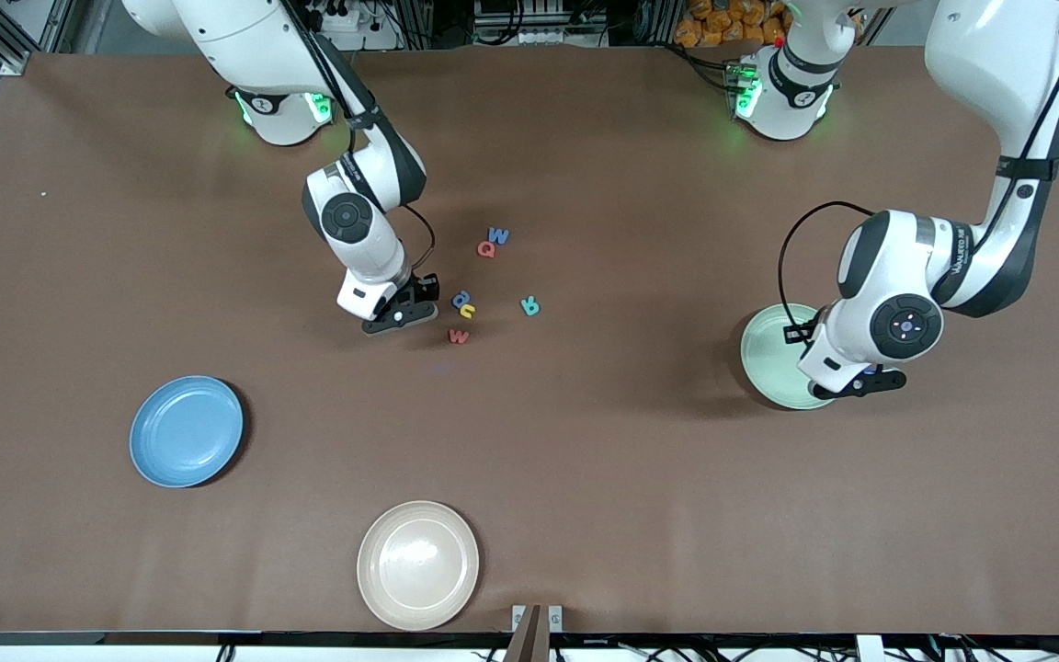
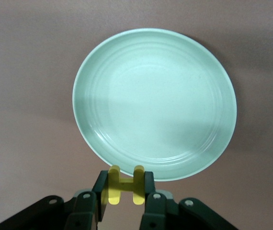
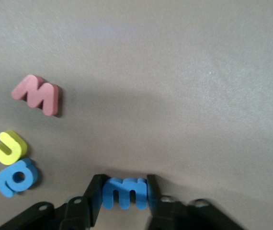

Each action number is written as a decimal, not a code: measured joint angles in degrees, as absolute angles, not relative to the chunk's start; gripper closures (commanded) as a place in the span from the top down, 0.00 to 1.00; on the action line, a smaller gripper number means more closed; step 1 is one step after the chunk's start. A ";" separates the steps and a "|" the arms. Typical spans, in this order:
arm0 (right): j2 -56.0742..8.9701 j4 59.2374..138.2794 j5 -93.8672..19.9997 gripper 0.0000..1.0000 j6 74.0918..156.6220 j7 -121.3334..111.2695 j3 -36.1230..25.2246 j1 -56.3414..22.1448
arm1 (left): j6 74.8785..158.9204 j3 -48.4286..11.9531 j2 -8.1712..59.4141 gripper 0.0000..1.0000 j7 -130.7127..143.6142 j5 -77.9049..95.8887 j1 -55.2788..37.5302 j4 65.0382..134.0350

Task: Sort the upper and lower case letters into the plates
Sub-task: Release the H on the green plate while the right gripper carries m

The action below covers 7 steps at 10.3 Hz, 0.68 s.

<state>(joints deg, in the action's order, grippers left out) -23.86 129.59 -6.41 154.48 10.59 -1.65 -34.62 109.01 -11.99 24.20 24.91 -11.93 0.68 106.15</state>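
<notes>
1. Readable writing: letter shapes only. Blue W (image 1: 498,235) and red Q (image 1: 486,248) touch each other mid-table. The lettering on the left arm's link is too small to read.
2. Right gripper (image 1: 407,310) is low at the table, just beside the letter cluster on the side toward the right arm's end. Its fingers (image 3: 94,199) sit against both sides of a blue m (image 3: 125,192); whether it is lifted, can't tell.
3. Near that gripper: blue a (image 1: 461,299) touching yellow u (image 1: 468,311), and red w (image 1: 459,336) nearer the front camera. In the right wrist view they show as red w (image 3: 37,94), yellow u (image 3: 7,147) and blue a (image 3: 16,177), all apart from the fingers.
4. Teal letter (image 1: 530,306) lies alone, toward the left arm's end of the cluster.
5. Left gripper (image 2: 122,191) hangs over the edge of the mint green plate (image 1: 766,354), clamped tight on a yellow H (image 2: 122,185). That plate holds nothing in the left wrist view (image 2: 154,103).
6. Blue plate (image 1: 186,430) sits toward the right arm's end, well apart from the letters, with no letters in it.
7. Cream plate (image 1: 417,564) is nearest the front camera.
</notes>
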 measured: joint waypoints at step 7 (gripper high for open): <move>-17.14 128.91 -4.94 0.05 145.31 9.09 -6.79 -32.79 | 112.51 -12.06 29.14 0.22 21.47 -11.93 3.83 106.22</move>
<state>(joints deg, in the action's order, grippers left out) -17.14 128.91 -4.94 145.31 9.09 -6.79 -32.79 112.51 -12.06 29.14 21.47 -11.93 3.83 106.22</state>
